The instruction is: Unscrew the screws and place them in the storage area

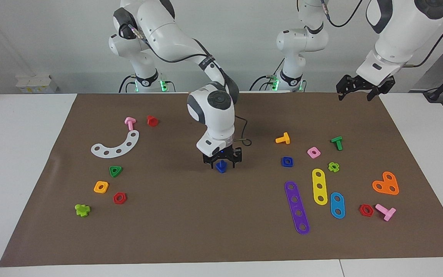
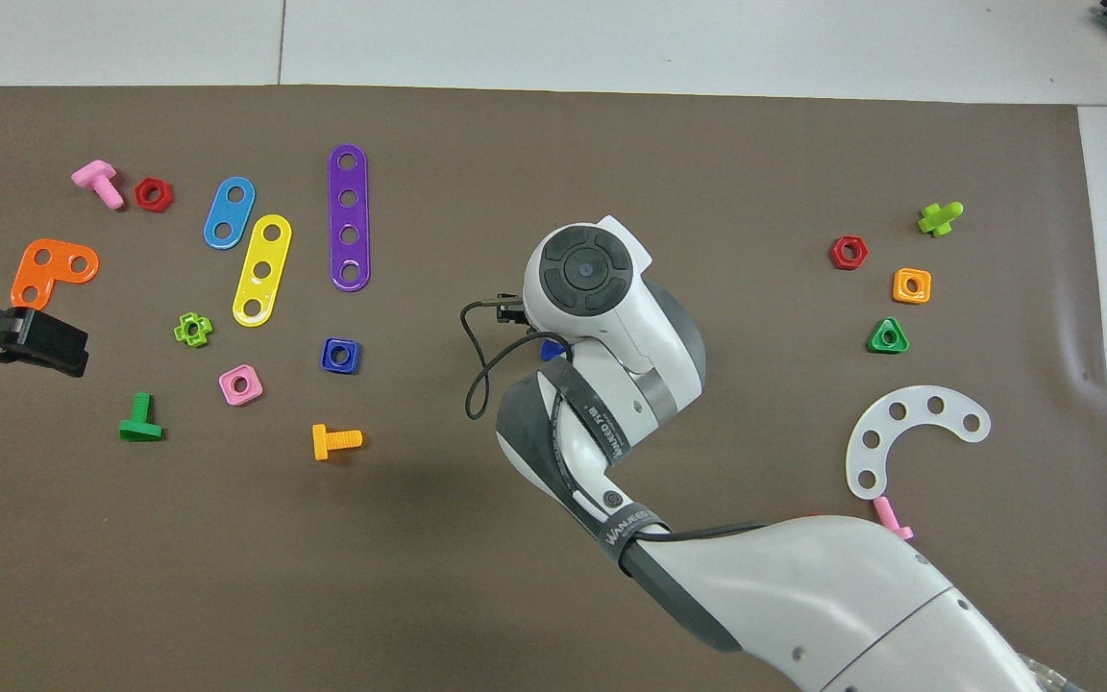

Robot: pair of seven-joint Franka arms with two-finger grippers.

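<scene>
The screw (image 1: 221, 166) is a small dark-blue bolt with a triangular head, standing on the brown mat (image 1: 190, 231) near its middle. My right gripper (image 1: 222, 164) has come down over it, one finger on each side of the head, open with a small gap. In the overhead view the right arm's wrist hides nearly all of the screw (image 2: 548, 352); only a blue sliver shows. My left gripper (image 1: 355, 94) hangs open and empty, high over the mat's corner at the left arm's end, also seen as the left gripper (image 2: 61, 342) from above.
Toward the left arm's end lie a blue square nut (image 1: 287, 161), orange bolt (image 1: 283, 138), pink nut (image 1: 313, 152), green bolt (image 1: 337, 142) and purple strip (image 1: 297, 207). Toward the right arm's end lie a white curved plate (image 1: 115, 145) and several small nuts.
</scene>
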